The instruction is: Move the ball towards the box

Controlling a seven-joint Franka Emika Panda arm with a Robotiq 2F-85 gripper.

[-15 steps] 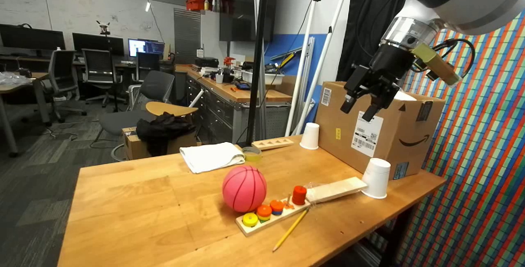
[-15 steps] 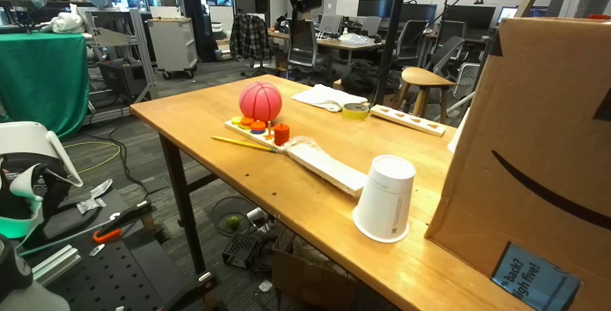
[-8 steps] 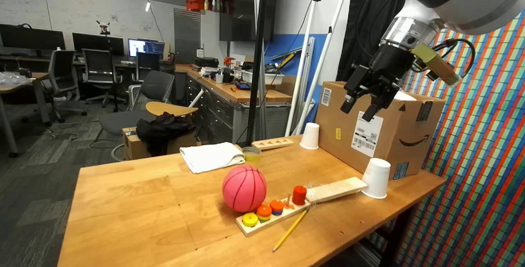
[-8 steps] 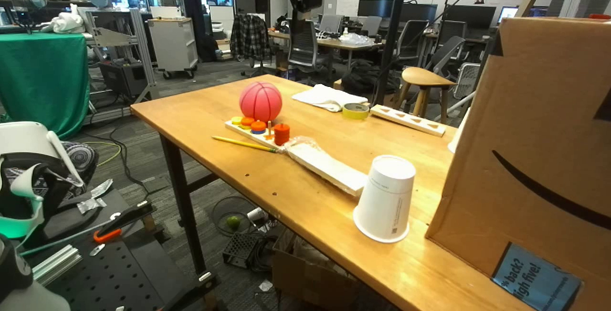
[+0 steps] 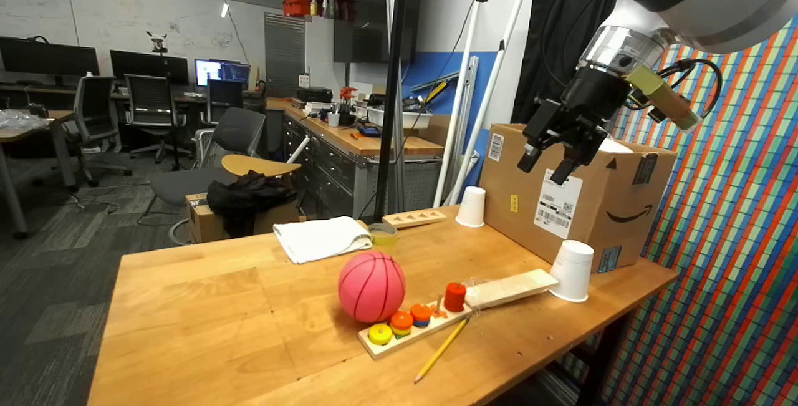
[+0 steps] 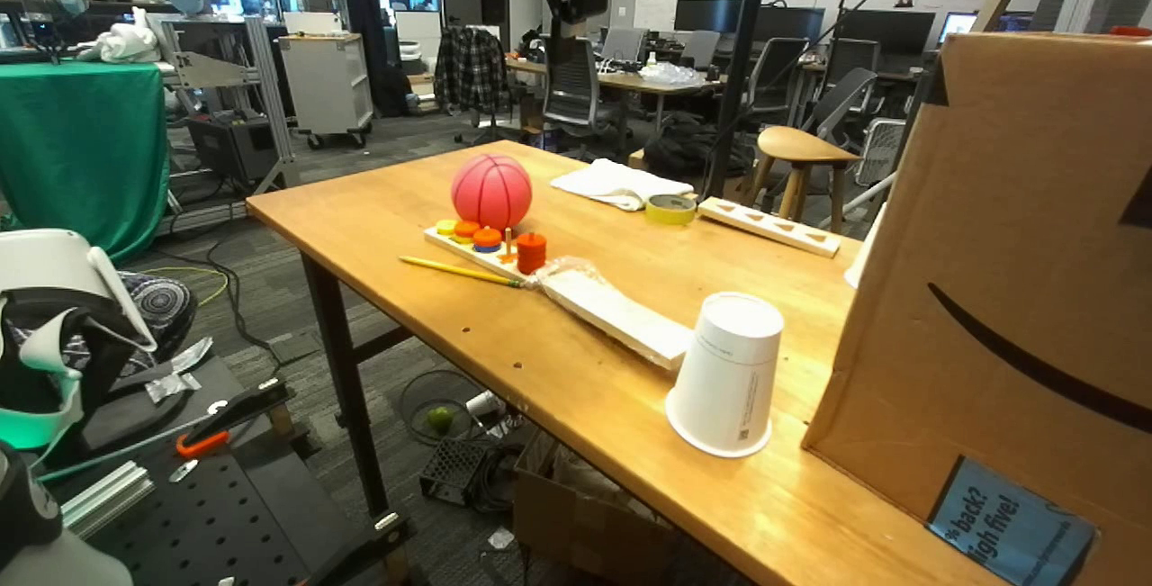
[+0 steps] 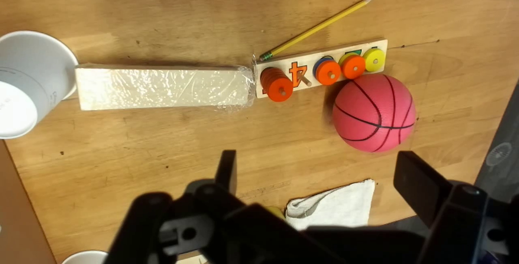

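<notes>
Ball (image 5: 371, 287) beside peg board (image 5: 450, 317), well apart from box (image 5: 589, 206); gripper (image 5: 544, 169) spread above table (image 5: 206, 319).

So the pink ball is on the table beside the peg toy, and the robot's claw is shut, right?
Not quite: the claw is open, its fingers spread apart, as the wrist view shows. The pink ball is indeed on the table beside the peg toy.

Open tabletop (image 5: 427, 255) from ball (image 5: 371, 287) to box (image 5: 583, 214), white cups (image 5: 572, 272) flanking, peg board (image 5: 433, 327) beside ball
</notes>
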